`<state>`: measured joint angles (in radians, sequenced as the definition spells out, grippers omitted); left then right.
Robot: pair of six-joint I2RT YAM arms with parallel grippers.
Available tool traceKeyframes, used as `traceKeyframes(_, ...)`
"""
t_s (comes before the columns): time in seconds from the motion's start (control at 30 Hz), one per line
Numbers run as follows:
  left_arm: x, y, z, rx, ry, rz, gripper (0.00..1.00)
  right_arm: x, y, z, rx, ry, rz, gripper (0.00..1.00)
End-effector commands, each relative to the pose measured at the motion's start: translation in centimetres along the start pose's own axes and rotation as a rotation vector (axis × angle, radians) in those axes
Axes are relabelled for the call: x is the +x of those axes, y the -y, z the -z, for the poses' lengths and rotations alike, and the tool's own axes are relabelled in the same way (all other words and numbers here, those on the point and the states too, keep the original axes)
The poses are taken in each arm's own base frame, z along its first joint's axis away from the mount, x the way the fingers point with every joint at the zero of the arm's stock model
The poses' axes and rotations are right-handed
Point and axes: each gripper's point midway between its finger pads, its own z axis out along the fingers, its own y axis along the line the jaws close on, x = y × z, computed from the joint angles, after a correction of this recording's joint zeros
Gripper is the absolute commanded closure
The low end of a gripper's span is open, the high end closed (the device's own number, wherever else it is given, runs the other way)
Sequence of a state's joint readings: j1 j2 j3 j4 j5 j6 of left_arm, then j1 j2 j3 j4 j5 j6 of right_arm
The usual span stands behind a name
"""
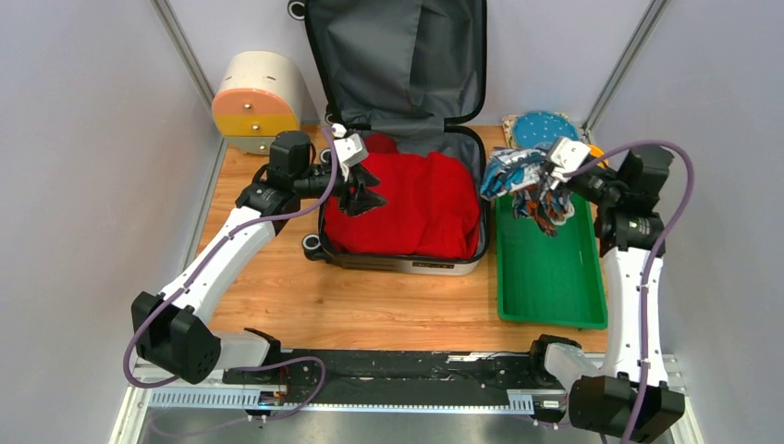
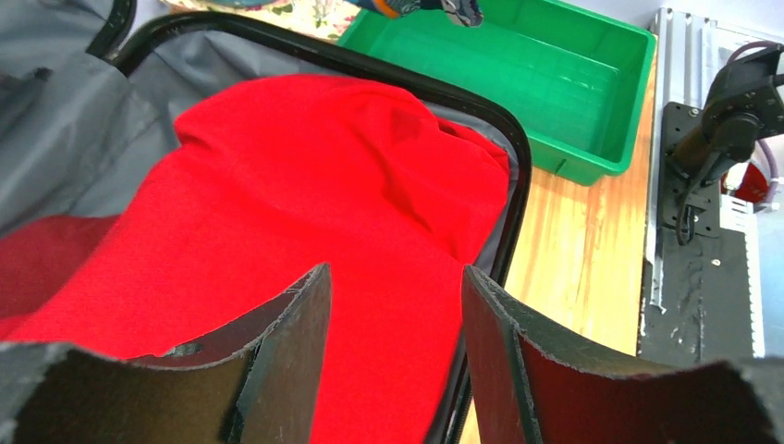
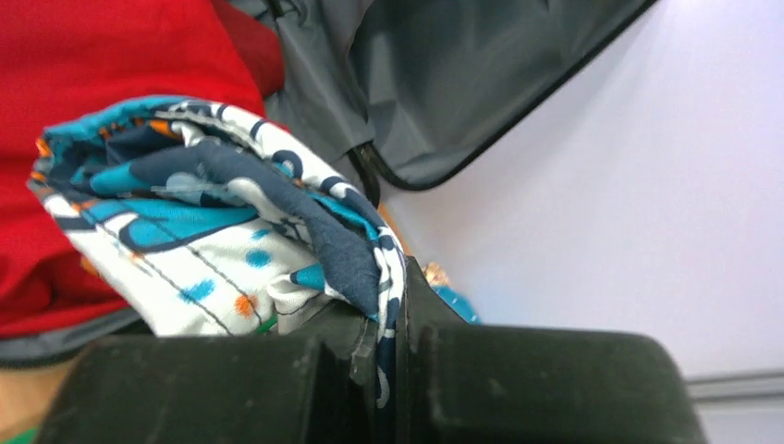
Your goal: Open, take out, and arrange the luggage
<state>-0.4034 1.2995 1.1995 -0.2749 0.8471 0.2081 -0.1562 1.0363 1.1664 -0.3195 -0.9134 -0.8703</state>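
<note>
The suitcase (image 1: pixel 398 65) lies open at the table's 12 o'clock, its grey-lined lid propped upright against the back wall. A red cloth (image 1: pixel 416 203) fills the lower half. The left gripper (image 2: pixel 393 273) hovers over the cloth near the suitcase's 9 o'clock rim, jaws apart and gripping nothing. At the suitcase's 3 o'clock, the right gripper (image 3: pixel 399 310) is clamped tight on a blue-and-white patterned cloth (image 3: pixel 203 231), holding it above the 12 o'clock end of the green tray (image 1: pixel 545 277). A round box (image 1: pixel 254 102) stands at the suitcase's 10 o'clock.
</note>
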Motion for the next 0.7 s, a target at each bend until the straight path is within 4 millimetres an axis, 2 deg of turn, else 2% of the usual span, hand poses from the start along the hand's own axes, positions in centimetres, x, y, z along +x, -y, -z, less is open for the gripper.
traceKeyframes(0.0, -0.8, 0.3, 0.2, 0.002, 0.035, 0.041, 0.38, 0.7, -0.6, 3.1, -0.085, 0.026, 0.075, 1.00)
traceKeyframes(0.13, -0.1, 0.4, 0.0, 0.004, 0.023, 0.067, 0.38, 3.2, -1.3, 4.9, -0.125, -0.014, 0.070, 1.00)
traceKeyframes(0.23, 0.5, 0.3, -0.2, 0.004, 0.012, 0.082, 0.38, 4.7, -1.4, 5.3, -0.154, -0.025, 0.082, 1.00)
traceKeyframes(0.27, 0.7, 0.2, -0.2, 0.004, 0.006, 0.090, 0.38, 4.5, -1.0, 5.3, -0.161, -0.021, 0.112, 1.00)
traceKeyframes(0.3, 0.8, 0.1, -0.3, 0.002, 0.003, 0.093, 0.38, 5.6, -1.9, 5.4, -0.195, -0.031, 0.066, 1.00)
traceKeyframes(0.37, 1.1, 0.1, -0.4, 0.001, -0.004, 0.098, 0.38, 6.0, -1.4, 5.4, -0.234, -0.032, 0.221, 1.00)
traceKeyframes(0.4, 1.2, 0.0, -0.4, -0.003, -0.007, 0.100, 0.38, 7.0, -3.1, 5.6, -0.293, -0.038, 0.139, 1.00)
traceKeyframes(0.43, 1.3, -0.1, -0.4, -0.006, -0.009, 0.100, 0.38, 7.4, -3.7, 5.7, -0.330, -0.041, 0.143, 1.00)
traceKeyframes(0.47, 1.5, 0.0, -0.4, -0.005, -0.011, 0.103, 0.38, 7.9, -4.2, 5.8, -0.381, -0.032, 0.264, 1.00)
traceKeyframes(0.5, 1.6, 0.0, -0.4, -0.005, -0.013, 0.104, 0.38, 8.5, -6.1, 6.1, -0.436, -0.020, 0.191, 1.00)
traceKeyframes(0.57, 1.9, 0.1, -0.4, -0.006, -0.016, 0.108, 0.38, 9.9, -7.9, 6.5, -0.503, -0.030, 0.235, 1.00)
traceKeyframes(0.6, 2.0, 0.1, -0.4, -0.007, -0.018, 0.107, 0.38, 11.5, -10.2, 6.7, -0.540, -0.035, 0.209, 1.00)
traceKeyframes(0.67, 2.4, 0.2, -0.4, -0.006, -0.023, 0.113, 0.38, 13.2, -12.7, 7.5, -0.588, -0.078, 0.240, 1.00)
